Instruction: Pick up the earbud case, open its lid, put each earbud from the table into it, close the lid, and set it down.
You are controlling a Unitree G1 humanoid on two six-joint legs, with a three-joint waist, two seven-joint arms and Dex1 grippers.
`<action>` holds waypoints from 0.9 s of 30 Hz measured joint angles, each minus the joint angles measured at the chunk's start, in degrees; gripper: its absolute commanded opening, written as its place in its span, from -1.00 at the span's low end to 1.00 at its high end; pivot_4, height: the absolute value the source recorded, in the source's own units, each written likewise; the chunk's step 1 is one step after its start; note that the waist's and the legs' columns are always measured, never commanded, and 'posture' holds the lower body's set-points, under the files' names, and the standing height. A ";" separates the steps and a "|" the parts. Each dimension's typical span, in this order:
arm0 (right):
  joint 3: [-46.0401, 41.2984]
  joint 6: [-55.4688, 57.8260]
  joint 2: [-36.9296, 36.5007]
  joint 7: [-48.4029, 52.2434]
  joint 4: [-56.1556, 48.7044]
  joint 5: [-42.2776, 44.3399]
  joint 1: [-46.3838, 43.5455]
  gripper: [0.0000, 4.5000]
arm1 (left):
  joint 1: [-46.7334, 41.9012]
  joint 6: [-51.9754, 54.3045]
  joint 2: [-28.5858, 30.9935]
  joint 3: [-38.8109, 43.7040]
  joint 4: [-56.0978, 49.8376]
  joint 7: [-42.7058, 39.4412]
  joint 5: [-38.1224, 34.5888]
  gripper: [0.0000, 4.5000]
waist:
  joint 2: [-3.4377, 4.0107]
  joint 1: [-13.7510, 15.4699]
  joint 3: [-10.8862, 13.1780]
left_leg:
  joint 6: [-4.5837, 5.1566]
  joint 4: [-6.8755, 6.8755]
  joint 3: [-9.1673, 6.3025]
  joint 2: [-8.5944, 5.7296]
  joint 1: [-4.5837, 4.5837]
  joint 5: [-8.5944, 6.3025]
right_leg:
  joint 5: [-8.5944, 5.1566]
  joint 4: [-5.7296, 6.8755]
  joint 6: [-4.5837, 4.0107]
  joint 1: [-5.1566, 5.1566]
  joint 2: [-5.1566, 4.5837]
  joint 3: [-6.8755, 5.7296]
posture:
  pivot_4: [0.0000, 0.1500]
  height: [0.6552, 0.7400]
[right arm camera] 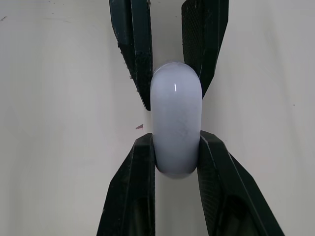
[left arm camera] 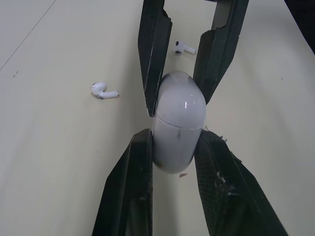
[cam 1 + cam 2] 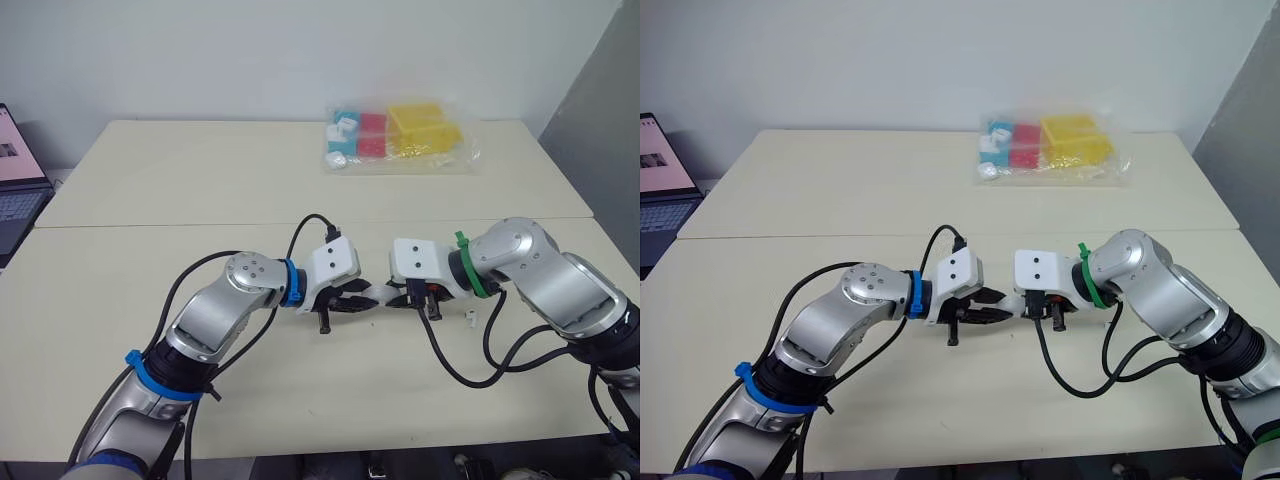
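Note:
The white earbud case point(image 2: 178, 123) hangs just above the near table, held between my two grippers, which meet nose to nose. Its lid seam looks closed. My left gripper point(image 3: 352, 300) is shut on one end of the case point(image 3: 380, 294), and my right gripper point(image 3: 404, 298) is shut on the other end. The right wrist view has the case point(image 1: 175, 128) pinched between that gripper's fingers point(image 1: 133, 187). Two white earbuds lie on the table, one point(image 2: 103, 91) off to the side and one point(image 2: 183, 48) behind the right fingers. One earbud point(image 3: 468, 318) sits under my right wrist.
A clear plastic bag of coloured blocks point(image 3: 395, 138) lies on the far table. A laptop point(image 3: 15, 190) stands at the left edge. A seam point(image 3: 150, 224) runs between the two cream tables.

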 measured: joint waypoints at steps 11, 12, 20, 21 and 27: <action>-1.22 -0.19 -0.45 1.51 -0.34 0.67 0.23 -0.06 | 1.28 -2.23 -0.59 0.07 0.22 -0.28 0.19 -0.65 | 0.00 0.01 0.00 | 0.00 0.04 -0.01 -0.01 0.00 0.00 | 0.00 0.02 0.00 0.01 0.00 0.00 | 1.00 1.00; -1.48 -0.67 -0.89 1.76 -0.36 0.66 0.27 0.08 | 2.07 -2.78 -1.19 0.43 0.50 0.07 0.07 -0.65 | 0.01 0.01 -0.01 | 0.00 0.04 0.00 -0.01 0.01 0.00 | 0.00 0.02 0.00 0.02 0.00 0.00 | 1.00 1.00; -5.03 -1.93 -5.14 2.82 -0.20 0.80 1.76 1.00 | 7.28 -8.13 -3.74 2.75 5.59 0.39 -0.33 -0.65 | 0.01 0.10 -0.01 | 0.01 0.12 -0.01 0.00 0.01 0.00 | 0.01 0.07 -0.01 0.05 0.00 -0.01 | 1.00 1.00; -5.78 -2.54 -5.67 3.26 -0.21 1.13 2.20 1.00 | 7.31 -9.26 -4.41 3.41 6.12 0.46 -0.48 -0.65 | 0.01 0.11 -0.01 | 0.01 0.15 -0.01 -0.01 0.01 0.00 | 0.02 0.07 -0.01 0.06 -0.01 -0.01 | 1.00 1.00; -19.79 -15.53 -8.66 5.61 0.13 5.36 9.27 1.00 | 12.46 -20.86 -11.10 11.22 10.09 1.22 -4.86 -0.65 | 0.02 0.30 -0.02 | 0.02 0.32 0.00 0.02 -0.01 -0.01 | 0.02 0.02 -0.01 0.14 -0.01 0.02 | 1.00 1.00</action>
